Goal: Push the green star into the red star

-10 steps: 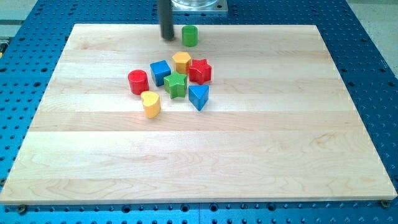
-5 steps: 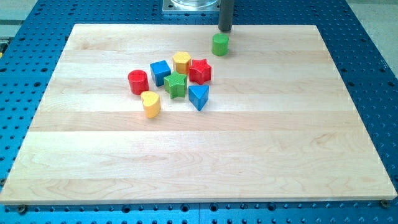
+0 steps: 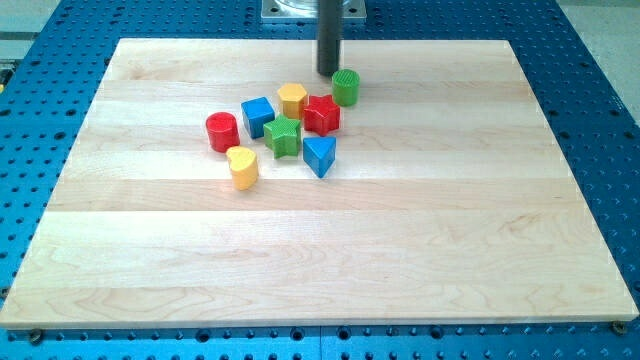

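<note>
We see the red cylinder (image 3: 222,131) furthest toward the view's left, then the yellow heart (image 3: 242,166) and blue cube (image 3: 258,116). The green star (image 3: 284,136) sits mid-cluster, touching the blue cube and just beside the red star (image 3: 321,114). A yellow hexagon (image 3: 292,100) and blue triangle (image 3: 319,155) flank them. Our tool is a bare rod holding nothing; my tip (image 3: 329,73) stands just left of the green cylinder (image 3: 346,87), near the surface's (image 3: 450,220) top edge. Wide open wood lies below and right.
</note>
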Robot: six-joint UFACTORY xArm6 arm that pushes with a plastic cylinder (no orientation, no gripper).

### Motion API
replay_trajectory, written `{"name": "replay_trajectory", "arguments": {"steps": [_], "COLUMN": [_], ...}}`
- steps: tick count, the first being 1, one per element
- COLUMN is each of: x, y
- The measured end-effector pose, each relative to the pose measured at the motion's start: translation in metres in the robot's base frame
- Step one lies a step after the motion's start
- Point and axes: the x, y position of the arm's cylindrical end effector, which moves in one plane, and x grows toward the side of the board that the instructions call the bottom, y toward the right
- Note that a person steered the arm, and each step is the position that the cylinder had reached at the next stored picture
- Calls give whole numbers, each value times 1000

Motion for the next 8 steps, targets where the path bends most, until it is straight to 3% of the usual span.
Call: {"name": "replay_trajectory", "arguments": {"steps": [1,3,5,8], "x": [9,54,42,122], "y": [-34,-38,-6,-29]}}
